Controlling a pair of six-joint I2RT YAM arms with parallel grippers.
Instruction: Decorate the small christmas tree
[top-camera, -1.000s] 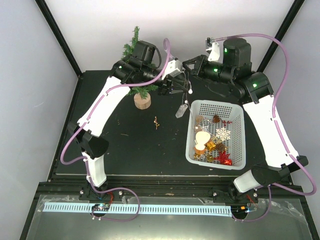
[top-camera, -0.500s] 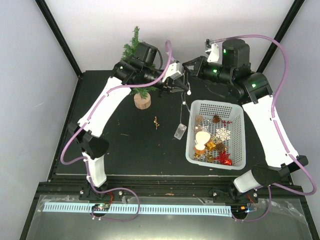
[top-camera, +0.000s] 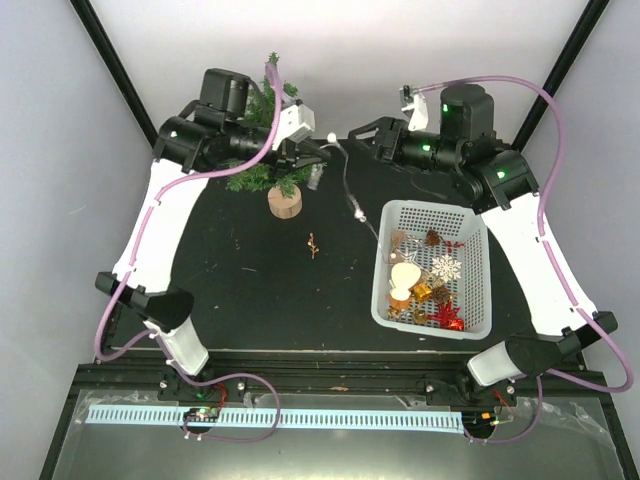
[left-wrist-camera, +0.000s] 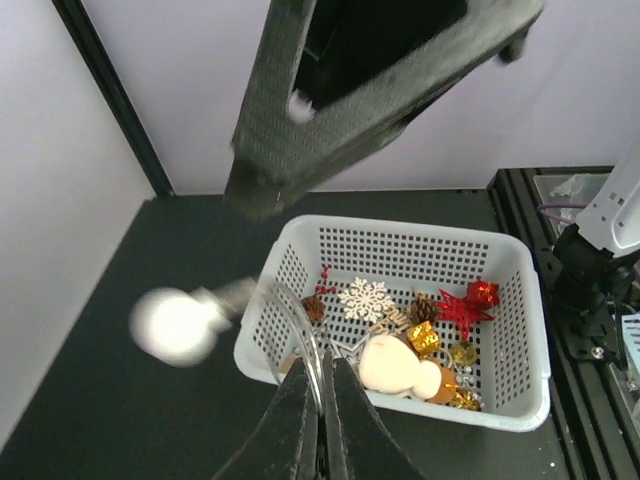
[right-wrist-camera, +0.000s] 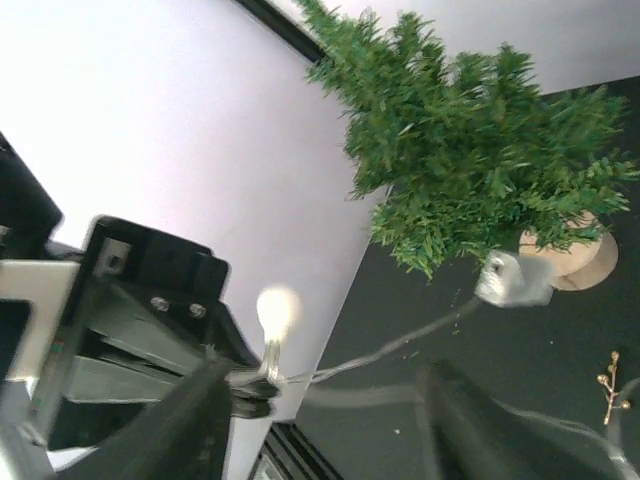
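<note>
Left gripper (left-wrist-camera: 321, 370) fingers pressed together, clamped on the wire of a light string (top-camera: 346, 180), sitting just at the tree's 3 o'clock side. Right gripper (top-camera: 358, 133) fingers look apart in its wrist view, the wire crossing in front of them, no grip seen. Tree (top-camera: 255, 178) stands upright on its wood base (top-camera: 284, 203) at about 11 o'clock on the surface (top-camera: 260, 290), with no decoration seen on it.

Step in hand, as I read it: bringing the lights to the tree. From the left gripper the string rises to one bulb (top-camera: 333, 137), then trails down toward 5 o'clock and ends at the basket (top-camera: 432, 207) rim. Next move likely needs the held end laid into the branches and the slack led round the tree, with enough lift that the tail comes free of the basket.

Around: basket at 3 o'clock holds a snowflake (top-camera: 446, 267), gold and red bits and a pale round figure. Small gold twig (top-camera: 312, 244) lies loose near centre. In the way: left arm covers much of the tree from above, the two grippers sit close together, and the trailing wire could drag on the basket rim or tip the light tree
</note>
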